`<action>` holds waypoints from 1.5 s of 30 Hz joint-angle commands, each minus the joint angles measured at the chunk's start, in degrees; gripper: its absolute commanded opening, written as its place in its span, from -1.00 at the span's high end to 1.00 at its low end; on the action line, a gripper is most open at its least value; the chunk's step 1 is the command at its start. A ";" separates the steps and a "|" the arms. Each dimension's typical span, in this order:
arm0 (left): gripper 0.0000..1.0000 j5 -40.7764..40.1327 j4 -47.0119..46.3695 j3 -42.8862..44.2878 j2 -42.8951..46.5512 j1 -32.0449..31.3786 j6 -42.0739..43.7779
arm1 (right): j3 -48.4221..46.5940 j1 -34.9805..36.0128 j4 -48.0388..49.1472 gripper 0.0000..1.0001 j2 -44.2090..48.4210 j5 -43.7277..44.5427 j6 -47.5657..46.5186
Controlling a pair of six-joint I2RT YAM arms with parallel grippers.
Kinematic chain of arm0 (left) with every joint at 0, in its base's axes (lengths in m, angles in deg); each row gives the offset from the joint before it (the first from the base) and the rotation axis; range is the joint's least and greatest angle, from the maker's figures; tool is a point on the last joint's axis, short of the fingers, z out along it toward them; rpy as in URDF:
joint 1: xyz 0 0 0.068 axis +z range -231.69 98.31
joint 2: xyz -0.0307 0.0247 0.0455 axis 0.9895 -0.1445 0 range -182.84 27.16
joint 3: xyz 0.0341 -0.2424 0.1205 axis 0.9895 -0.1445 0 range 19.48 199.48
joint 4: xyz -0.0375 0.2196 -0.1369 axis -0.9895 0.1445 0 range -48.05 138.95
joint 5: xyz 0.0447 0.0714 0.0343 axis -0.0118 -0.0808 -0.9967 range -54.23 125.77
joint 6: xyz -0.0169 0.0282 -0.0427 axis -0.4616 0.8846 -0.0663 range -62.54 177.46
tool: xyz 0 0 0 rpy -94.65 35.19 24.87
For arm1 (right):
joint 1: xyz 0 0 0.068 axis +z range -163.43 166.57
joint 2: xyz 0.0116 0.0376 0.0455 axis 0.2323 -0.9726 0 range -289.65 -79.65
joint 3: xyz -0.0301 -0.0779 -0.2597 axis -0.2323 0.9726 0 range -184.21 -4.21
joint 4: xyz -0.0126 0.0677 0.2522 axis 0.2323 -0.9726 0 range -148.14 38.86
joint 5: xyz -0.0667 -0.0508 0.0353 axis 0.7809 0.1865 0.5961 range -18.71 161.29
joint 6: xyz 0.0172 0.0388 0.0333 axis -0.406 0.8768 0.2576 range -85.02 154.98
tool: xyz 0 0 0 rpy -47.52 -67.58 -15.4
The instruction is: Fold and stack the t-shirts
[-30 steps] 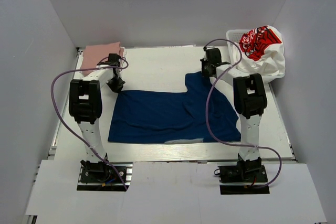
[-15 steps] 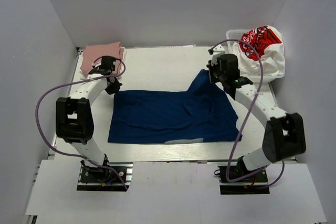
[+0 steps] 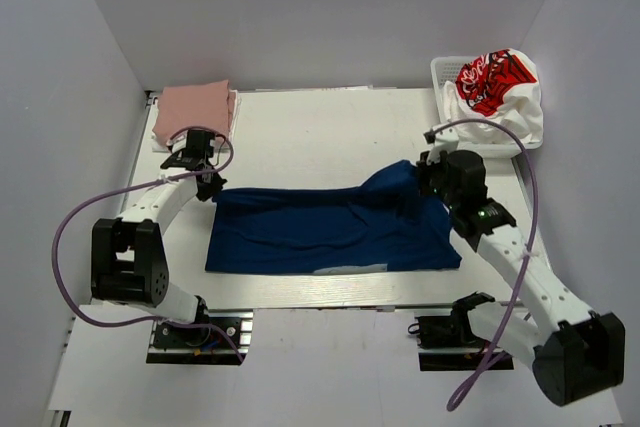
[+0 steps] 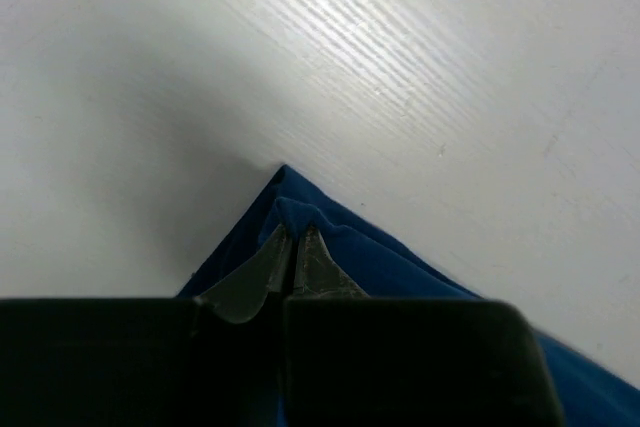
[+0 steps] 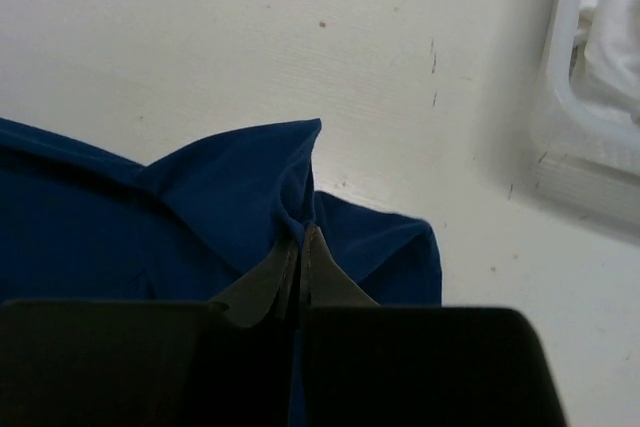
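Observation:
A navy blue t-shirt (image 3: 330, 230) lies spread across the middle of the table. My left gripper (image 3: 207, 187) is shut on its far left corner (image 4: 283, 192). My right gripper (image 3: 428, 179) is shut on its far right edge (image 5: 275, 177), which is lifted into a fold. A folded dusty-pink t-shirt (image 3: 193, 108) lies at the far left corner. White t-shirts with red graphics (image 3: 500, 92) are heaped in the basket at the far right.
The white plastic lattice basket (image 3: 440, 72) stands at the far right corner; its rim shows in the right wrist view (image 5: 565, 97). Grey walls enclose the table on three sides. Purple cables loop from both arms.
Both grippers have lifted the shirt's far edge off the table. The shirt's far right flap has come up and the shirt now looks narrower.

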 commanded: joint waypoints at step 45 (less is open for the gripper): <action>-1.00 14.65 -0.87 -2.86 4.13 -6.12 -4.17 | -2.61 2.45 -4.44 -0.81 -17.14 1.87 23.69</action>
